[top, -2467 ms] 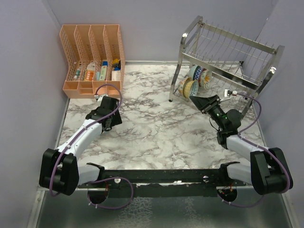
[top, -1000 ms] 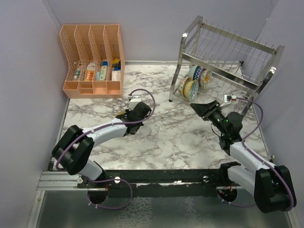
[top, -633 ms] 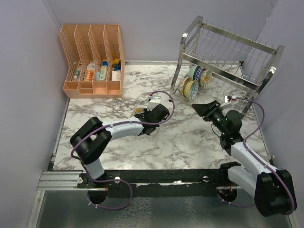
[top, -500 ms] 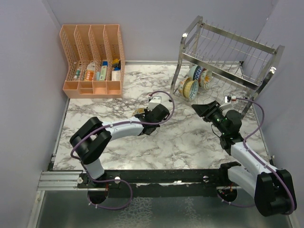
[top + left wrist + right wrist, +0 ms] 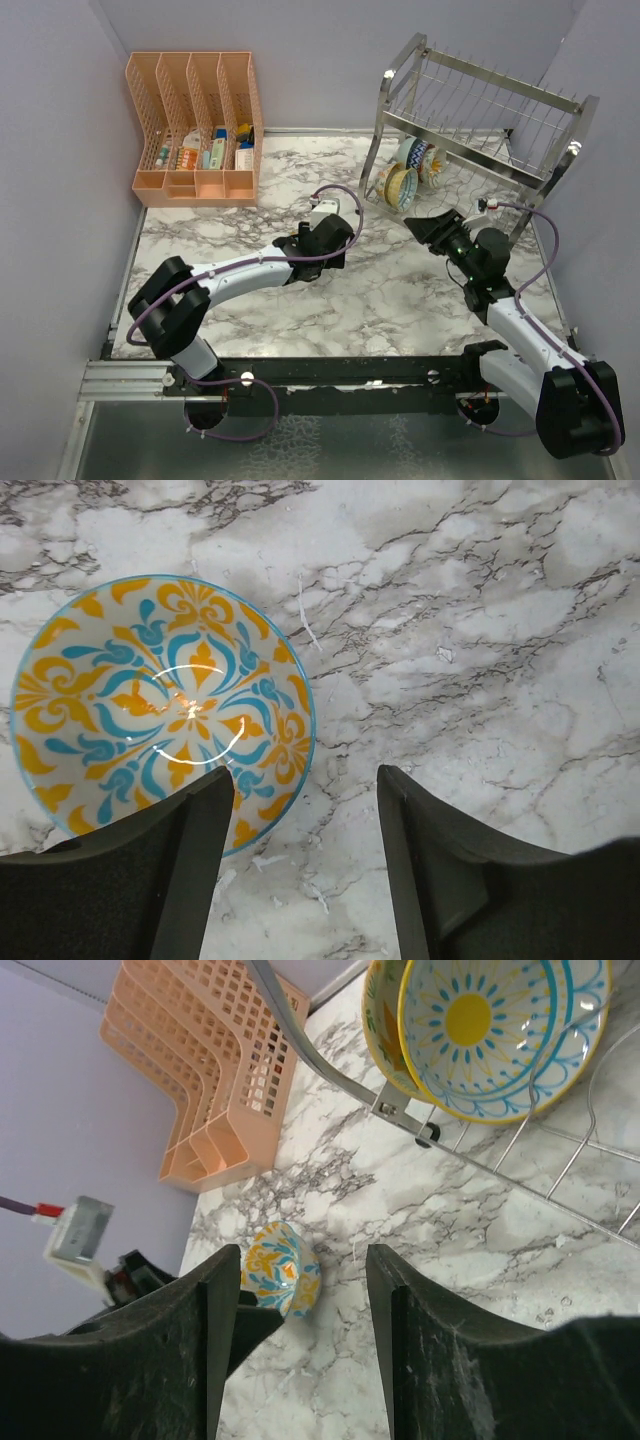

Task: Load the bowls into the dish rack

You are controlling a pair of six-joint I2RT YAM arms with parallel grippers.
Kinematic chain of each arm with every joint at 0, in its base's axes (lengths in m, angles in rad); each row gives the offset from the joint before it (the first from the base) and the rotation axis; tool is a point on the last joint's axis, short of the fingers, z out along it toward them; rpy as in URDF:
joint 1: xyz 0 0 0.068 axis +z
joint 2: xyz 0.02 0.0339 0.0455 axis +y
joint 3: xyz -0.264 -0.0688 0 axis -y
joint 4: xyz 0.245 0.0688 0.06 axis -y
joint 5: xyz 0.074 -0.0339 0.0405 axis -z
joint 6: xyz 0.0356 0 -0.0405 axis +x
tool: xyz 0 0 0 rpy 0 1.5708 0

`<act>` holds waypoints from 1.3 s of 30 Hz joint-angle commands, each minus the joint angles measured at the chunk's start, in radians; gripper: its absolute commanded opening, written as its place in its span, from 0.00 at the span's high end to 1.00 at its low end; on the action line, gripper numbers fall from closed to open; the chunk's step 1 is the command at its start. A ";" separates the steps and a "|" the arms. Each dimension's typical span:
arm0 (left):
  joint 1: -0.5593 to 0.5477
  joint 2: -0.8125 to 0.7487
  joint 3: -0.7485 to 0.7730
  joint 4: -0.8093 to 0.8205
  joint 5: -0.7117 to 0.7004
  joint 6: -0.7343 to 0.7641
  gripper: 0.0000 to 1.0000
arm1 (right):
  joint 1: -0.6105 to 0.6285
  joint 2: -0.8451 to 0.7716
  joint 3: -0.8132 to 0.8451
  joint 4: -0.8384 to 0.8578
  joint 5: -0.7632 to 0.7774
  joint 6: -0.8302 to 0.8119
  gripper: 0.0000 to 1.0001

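**Left arm backs off from a loose bowl**

The left end effector (image 5: 305,790) hangs spread over the blue-and-orange patterned ceramic bowl (image 5: 160,710) in the middle of the marble surface (image 5: 380,290), pinching nothing. The right end effector (image 5: 302,1260) is spread and empty near the silver wire dish rack (image 5: 480,100), far right. Next, I'd say: left arm draws away, right arm comes in to take the bowl.

The orange-and-blue patterned bowl (image 5: 160,710) is seen to be glossy glazed ceramic, and the marble-patterned tabletop (image 5: 480,630) is shown smooth with a faint sheen. The dish rack (image 5: 384,105) at the far right is made of shiny silver metal wire and tube; the far-left slotted organizer (image 5: 195,110) is of matt peach plastic mesh.
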 commanded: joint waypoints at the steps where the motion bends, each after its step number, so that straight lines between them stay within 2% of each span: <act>1: 0.010 -0.124 0.060 -0.150 -0.072 0.003 0.36 | 0.004 -0.020 0.087 -0.080 0.020 -0.125 0.44; 5: 0.076 -0.248 0.004 -0.219 -0.085 -0.017 0.33 | 0.005 0.001 0.143 -0.144 -0.020 -0.200 0.42; 10: 0.229 -0.463 -0.107 -0.256 -0.037 -0.037 0.31 | 0.020 0.111 0.232 -0.186 -0.133 -0.306 0.40; 13: 0.328 -0.608 -0.117 -0.309 -0.019 -0.020 0.29 | 0.102 0.164 0.287 -0.209 -0.134 -0.359 0.40; 16: 0.379 -0.710 -0.082 -0.385 -0.042 0.007 0.25 | 0.236 0.194 0.343 -0.245 -0.032 -0.413 0.39; 21: 0.388 -0.810 -0.016 -0.480 -0.094 0.053 0.17 | 0.428 0.277 0.421 -0.273 0.097 -0.459 0.36; 26: 0.388 -0.890 -0.052 -0.502 -0.104 0.064 0.15 | 0.596 0.421 0.511 -0.301 0.169 -0.517 0.34; 30: 0.388 -0.924 -0.084 -0.507 -0.094 0.061 0.15 | 0.715 0.566 0.648 -0.391 0.230 -0.605 0.33; 34: 0.388 -0.931 -0.092 -0.522 -0.094 0.060 0.14 | 0.772 0.662 0.744 -0.434 0.237 -0.668 0.28; 39: 0.388 -0.946 -0.107 -0.524 -0.094 0.062 0.13 | 0.811 0.755 0.826 -0.499 0.268 -0.722 0.27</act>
